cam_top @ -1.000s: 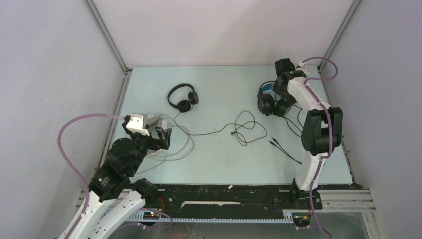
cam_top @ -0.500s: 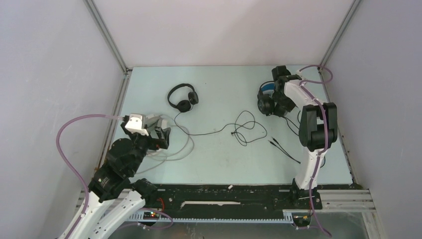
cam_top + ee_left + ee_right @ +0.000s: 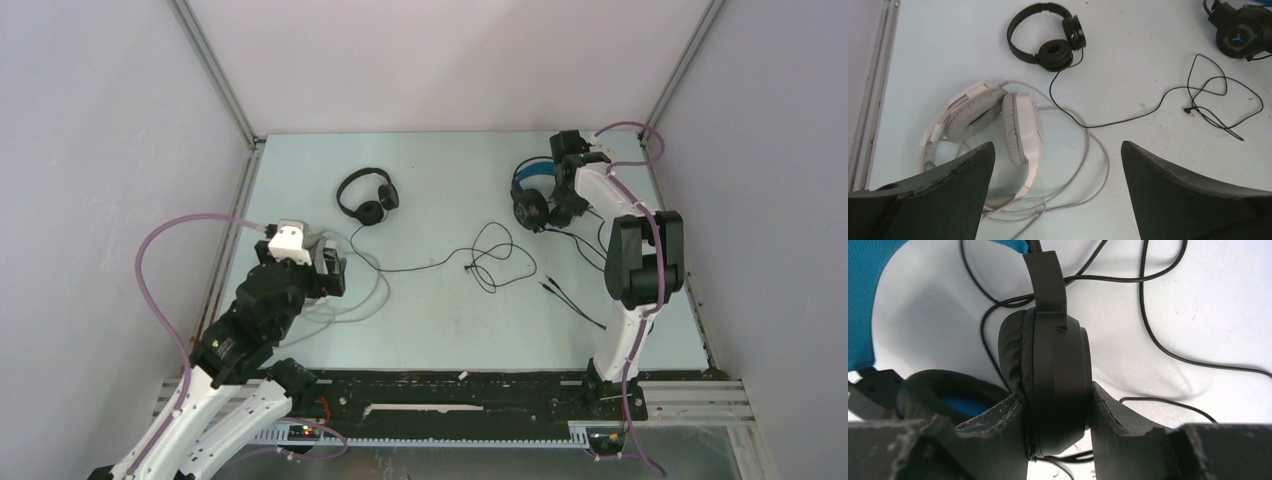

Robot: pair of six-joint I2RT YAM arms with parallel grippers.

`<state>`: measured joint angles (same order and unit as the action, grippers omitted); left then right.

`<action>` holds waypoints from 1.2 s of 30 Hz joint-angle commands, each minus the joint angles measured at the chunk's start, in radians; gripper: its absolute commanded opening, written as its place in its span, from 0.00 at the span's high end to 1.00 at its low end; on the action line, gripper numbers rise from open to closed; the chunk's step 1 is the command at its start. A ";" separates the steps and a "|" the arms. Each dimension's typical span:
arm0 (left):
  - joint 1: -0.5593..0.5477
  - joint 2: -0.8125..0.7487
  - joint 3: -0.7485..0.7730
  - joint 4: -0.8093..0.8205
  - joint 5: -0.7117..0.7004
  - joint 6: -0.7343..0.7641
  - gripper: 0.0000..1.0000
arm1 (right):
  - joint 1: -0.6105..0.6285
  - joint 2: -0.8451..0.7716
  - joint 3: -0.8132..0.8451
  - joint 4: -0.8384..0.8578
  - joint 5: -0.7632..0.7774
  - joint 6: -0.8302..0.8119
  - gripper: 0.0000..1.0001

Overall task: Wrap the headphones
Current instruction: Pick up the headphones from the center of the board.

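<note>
My right gripper (image 3: 1058, 407) is shut on one black ear cup (image 3: 1055, 355) of the blue-banded headphones (image 3: 533, 192) at the back right of the table; its jaws press both sides of the cup. The blue headband (image 3: 865, 300) shows at the left of the right wrist view. The small all-black headphones (image 3: 366, 196) lie at the back left. The white headphones (image 3: 998, 120) lie on the left with their pale cable (image 3: 1093, 165) looped beside them. My left gripper (image 3: 1057, 146) hangs open just above them, holding nothing.
A thin black cable (image 3: 495, 255) runs in loose loops across the middle of the table, and two plug ends (image 3: 550, 287) lie to its right. Metal frame rails (image 3: 235, 215) and grey walls close in the table's left, back and right sides.
My right gripper has closed onto the ear cup of the blue-banded headphones, which shifted slightly toward the back. The left arm has edged a little to the right, still open.
</note>
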<state>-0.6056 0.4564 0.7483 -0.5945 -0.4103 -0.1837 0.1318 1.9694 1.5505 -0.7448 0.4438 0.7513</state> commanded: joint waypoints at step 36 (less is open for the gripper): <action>0.004 0.236 0.306 0.208 0.499 -0.018 0.03 | 0.111 -0.816 -0.483 0.625 -1.172 0.070 0.64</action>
<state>-0.6056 0.6701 1.0122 -0.4568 0.0216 -0.3290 0.2531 1.2087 1.0222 -0.0830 -0.5892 0.7410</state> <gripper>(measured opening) 0.986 0.433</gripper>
